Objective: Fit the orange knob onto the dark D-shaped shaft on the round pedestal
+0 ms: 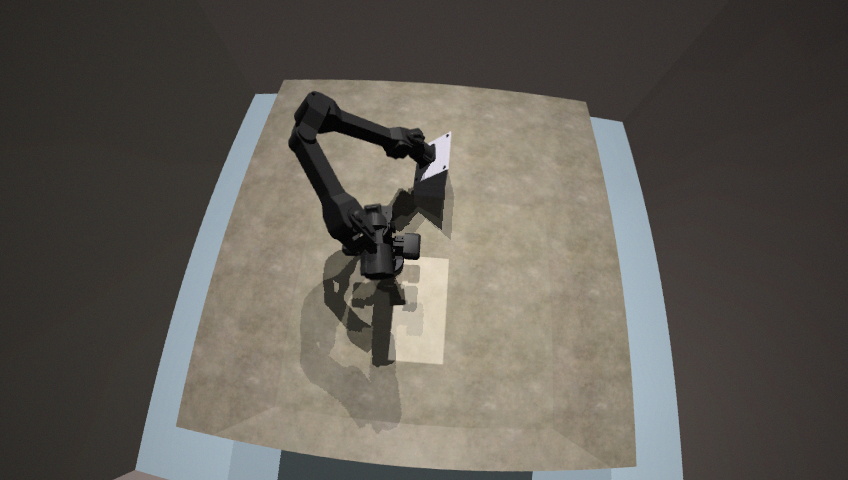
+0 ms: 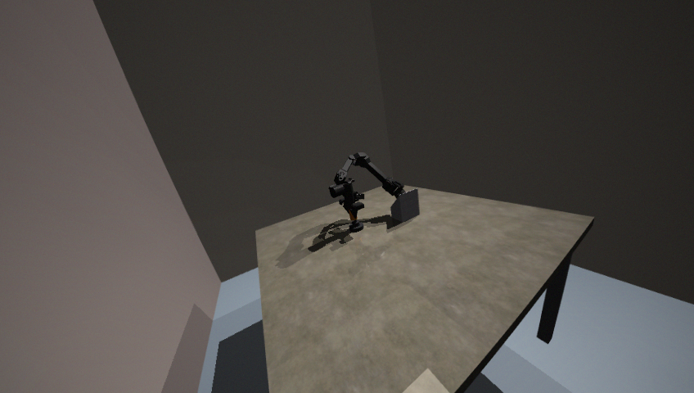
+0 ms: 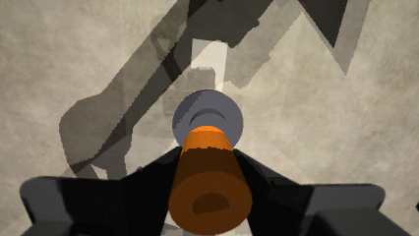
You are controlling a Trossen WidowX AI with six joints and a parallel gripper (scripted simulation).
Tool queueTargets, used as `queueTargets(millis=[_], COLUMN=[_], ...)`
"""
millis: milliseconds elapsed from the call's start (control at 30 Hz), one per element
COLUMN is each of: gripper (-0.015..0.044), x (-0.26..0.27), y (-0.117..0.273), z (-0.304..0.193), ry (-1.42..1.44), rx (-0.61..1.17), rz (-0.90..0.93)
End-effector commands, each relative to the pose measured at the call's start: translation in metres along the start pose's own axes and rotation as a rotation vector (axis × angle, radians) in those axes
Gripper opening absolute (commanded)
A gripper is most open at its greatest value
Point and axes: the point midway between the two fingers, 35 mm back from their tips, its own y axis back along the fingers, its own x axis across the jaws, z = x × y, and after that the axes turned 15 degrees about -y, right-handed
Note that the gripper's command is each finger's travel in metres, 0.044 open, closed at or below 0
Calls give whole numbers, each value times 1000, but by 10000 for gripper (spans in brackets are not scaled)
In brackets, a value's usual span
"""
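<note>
My gripper is shut on the orange knob, a tall cylinder between the fingers. The knob's upper end faces the wrist camera and shows a D-shaped hole, its flat edge toward the bottom of the view and slightly slanted. The round grey pedestal lies under the knob's lower end. A dark arc shows on the pedestal just past the knob. The shaft cannot be made out, and I cannot tell whether knob and pedestal touch. The arm hides knob and pedestal in the top view.
The arm's base stands at a dark wedge-shaped block with a pale upper face. A pale rectangle lies on the table near the pedestal. Arm shadows cross the table and part of the pedestal.
</note>
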Motion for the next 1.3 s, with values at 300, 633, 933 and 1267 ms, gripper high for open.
queueTargets(millis=[300, 633, 933, 1267], gripper=[0, 0, 0, 0], x=[-4, -4, -1, -1], y=[2, 4, 2, 3], z=[7, 7, 4, 1], ry=[5, 5, 5, 5], rx=[3, 3, 3, 3], rz=[0, 0, 0, 0])
